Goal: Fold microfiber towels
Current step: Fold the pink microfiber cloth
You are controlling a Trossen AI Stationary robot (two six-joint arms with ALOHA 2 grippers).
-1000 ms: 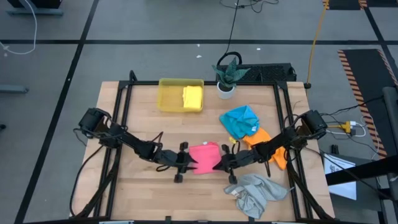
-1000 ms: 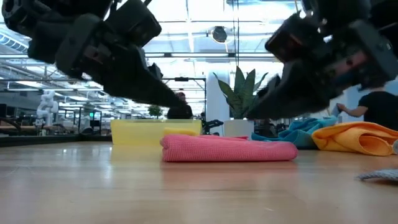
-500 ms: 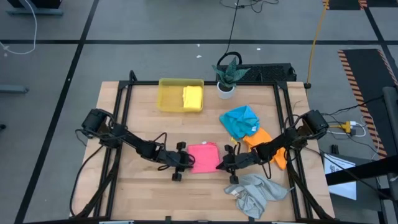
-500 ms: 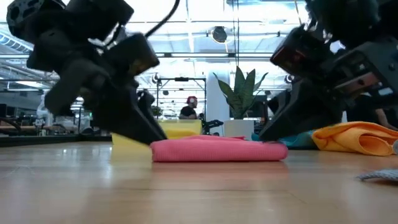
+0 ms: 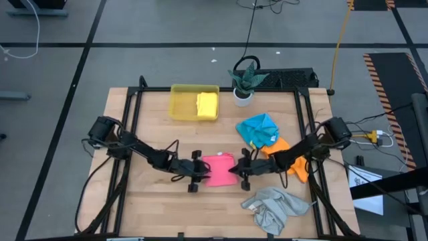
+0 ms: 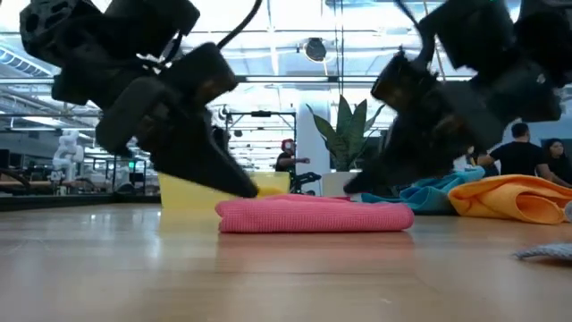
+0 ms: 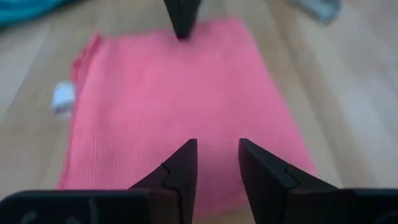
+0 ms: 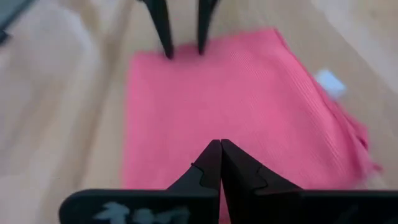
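L gripper (image 5: 202, 172) jaws apart; R gripper (image 5: 234, 170) closed, facing.

The left gripper (image 6: 239, 183) is hiding part of the yellow tray (image 6: 179, 191) at nine o'clock. The grey towel (image 6: 547, 253) is running off the low view's edge at four o'clock.

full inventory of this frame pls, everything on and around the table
pink towel: 1, pink, folded flat, table centre-front, between both hands
yellow towel: 1, yellow, folded, inside tray
tray: 1, translucent yellow, table back
blue towel: 1, bright blue, crumpled, right of centre
orange towel: 1, orange, crumpled, partly under right arm
grey towel: 1, light grey, crumpled, front right
potted plant: 1, green, white pot, table back
left hand: fingers apart, at pink towel's left edge
right hand: shut, at pink towel's right edge
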